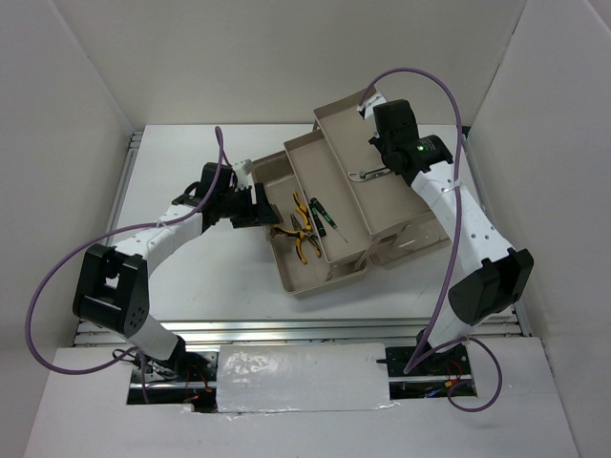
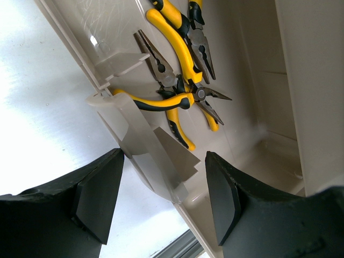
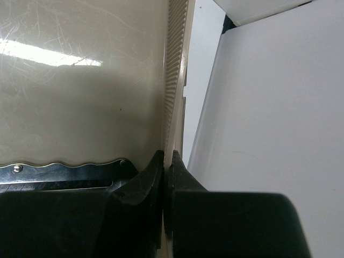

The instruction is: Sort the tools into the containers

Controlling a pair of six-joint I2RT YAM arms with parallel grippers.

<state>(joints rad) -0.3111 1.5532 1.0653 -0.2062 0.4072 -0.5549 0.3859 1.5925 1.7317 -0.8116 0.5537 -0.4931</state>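
Table [image 1: 220, 277]: white and flat, with white panels standing along its sides.
On it: one beige toolbox [image 1: 320, 283], right of centre, open, its trays folded out toward the far right.

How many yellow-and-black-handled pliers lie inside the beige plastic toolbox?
3, heaped in the beige toolbox's deep tub: long-nosed pliers nearest its rim, stubbier pliers beside them, a third pair lying across the first. The heap may hide more.
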